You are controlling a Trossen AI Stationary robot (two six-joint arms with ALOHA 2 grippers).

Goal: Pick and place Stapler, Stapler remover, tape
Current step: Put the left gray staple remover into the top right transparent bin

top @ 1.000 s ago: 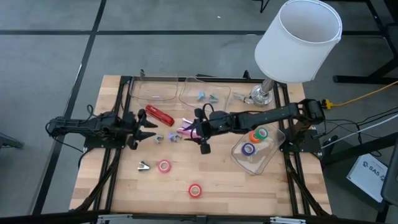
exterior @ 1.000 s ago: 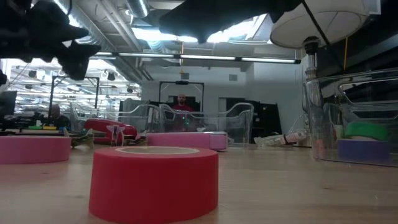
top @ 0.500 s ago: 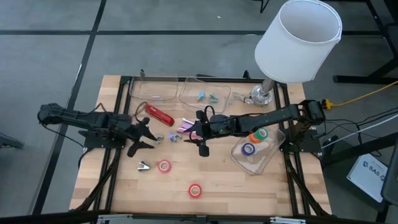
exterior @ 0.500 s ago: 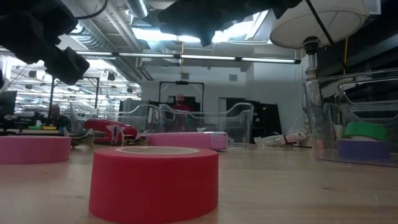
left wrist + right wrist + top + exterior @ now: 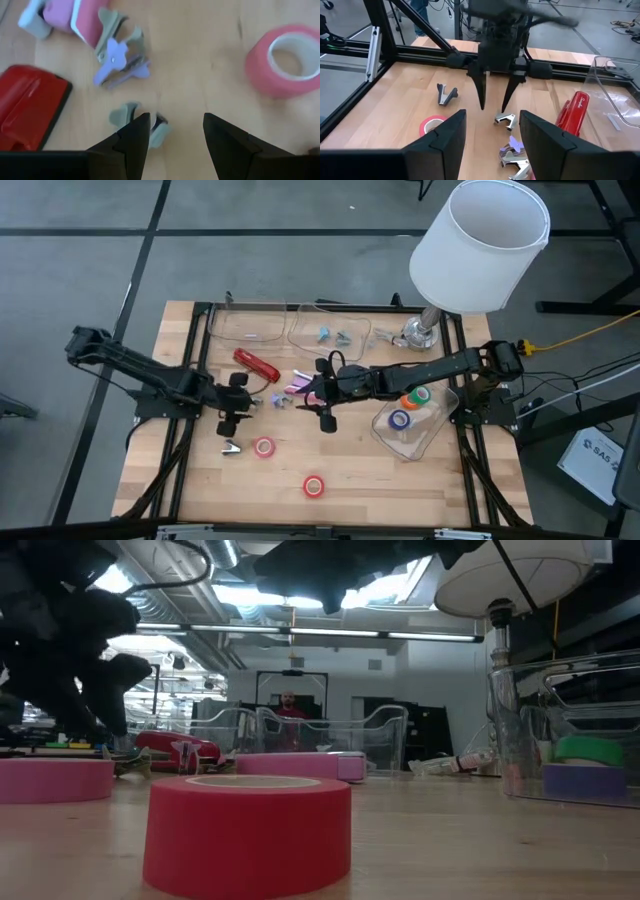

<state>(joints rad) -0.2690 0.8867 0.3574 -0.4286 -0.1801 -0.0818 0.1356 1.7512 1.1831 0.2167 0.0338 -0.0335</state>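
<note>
Left gripper [image 5: 232,412], fingers apart, hangs over a silvery staple remover [image 5: 142,120] at centre-left; right gripper [image 5: 324,393], open, apparently empty, mid-frame

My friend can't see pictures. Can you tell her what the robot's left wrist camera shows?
The left gripper hangs open just above a small grey staple remover on the wooden table. Near it lie a purple staple remover, a red stapler, a pink stapler and a pink tape roll.

A wooden table [image 5: 200,480] carries clear bins [image 5: 255,328] and a lamp [image 5: 420,330] along its far edge. A red stapler [image 5: 256,365], staple removers [image 5: 231,447] and tape rolls [image 5: 264,447] lie mid-table.
</note>
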